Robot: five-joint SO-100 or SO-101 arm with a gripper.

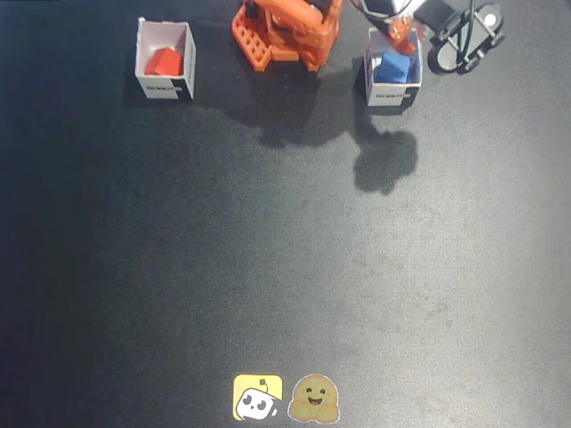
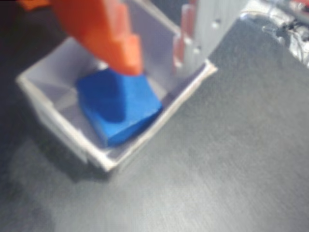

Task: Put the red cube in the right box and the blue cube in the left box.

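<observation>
The blue cube lies inside the white box at the upper right of the fixed view. The wrist view shows the blue cube resting on that box's floor, tilted against the near wall. My gripper hovers over this box, its fingers nearly closed. Its orange finger hangs just above the cube, and the pale finger stands over the box's far corner. The red cube sits in the other white box at the upper left.
The arm's orange base stands between the two boxes at the top edge. The arm's wrist camera hangs right of the right box. Two stickers mark the bottom edge of the dark mat.
</observation>
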